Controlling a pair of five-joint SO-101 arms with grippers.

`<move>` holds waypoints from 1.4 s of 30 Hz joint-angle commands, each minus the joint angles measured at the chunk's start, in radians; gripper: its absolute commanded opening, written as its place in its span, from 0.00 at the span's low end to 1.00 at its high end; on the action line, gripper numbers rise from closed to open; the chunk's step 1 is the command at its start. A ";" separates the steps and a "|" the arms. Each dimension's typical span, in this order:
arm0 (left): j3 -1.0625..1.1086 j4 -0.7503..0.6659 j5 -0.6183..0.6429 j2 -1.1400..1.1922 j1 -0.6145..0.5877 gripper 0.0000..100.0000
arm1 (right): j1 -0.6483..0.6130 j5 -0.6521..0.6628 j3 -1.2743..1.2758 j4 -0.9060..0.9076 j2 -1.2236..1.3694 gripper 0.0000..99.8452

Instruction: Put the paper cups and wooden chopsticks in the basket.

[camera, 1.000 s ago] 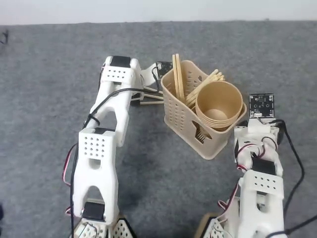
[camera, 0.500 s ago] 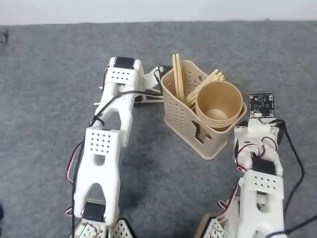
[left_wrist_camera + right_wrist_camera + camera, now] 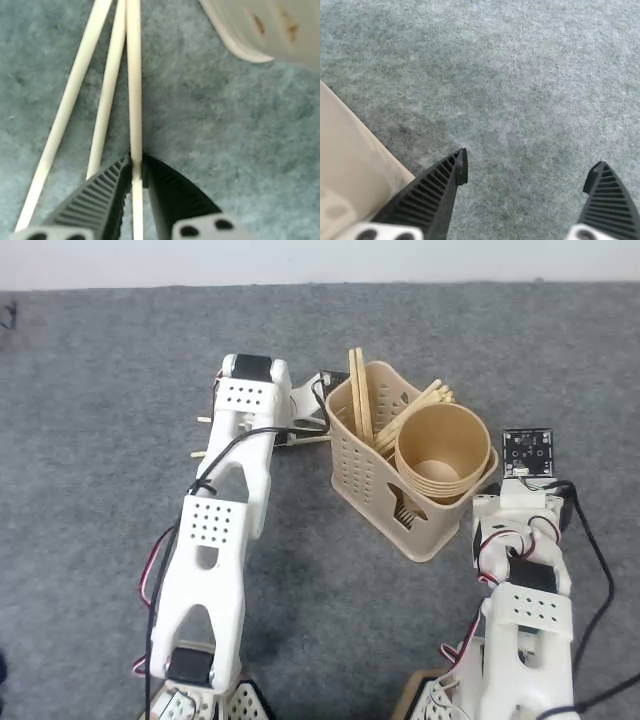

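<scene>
No legible text, label, number or sign on view. Camera board (image 3: 527,452) on right arm (image 3: 525,612), beside basket (image 3: 372,485): tiny marks, too small to read. Stacked paper cups (image 3: 470,455): no readable print.

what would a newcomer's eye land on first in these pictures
The tan basket in the middle of the grey carpet stands out, holding a stack of paper cups and several wooden chopsticks. Beside it the left gripper is shut on a chopstick, with two loose chopsticks alongside. The right gripper hangs open over carpet at the basket's other side.
</scene>
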 commanded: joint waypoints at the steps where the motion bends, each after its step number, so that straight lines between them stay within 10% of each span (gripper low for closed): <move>1: 0.004 0.020 0.009 -0.173 -0.029 0.01 | -0.019 0.017 -0.006 -0.018 -0.005 0.37; 17: 0.926 -0.054 -0.129 -1.310 0.021 0.01 | -0.018 0.017 0.012 -0.051 -0.005 0.37; 42: 1.075 -0.250 -0.114 -1.063 -0.193 0.01 | -0.133 0.018 0.015 -0.035 -0.007 0.37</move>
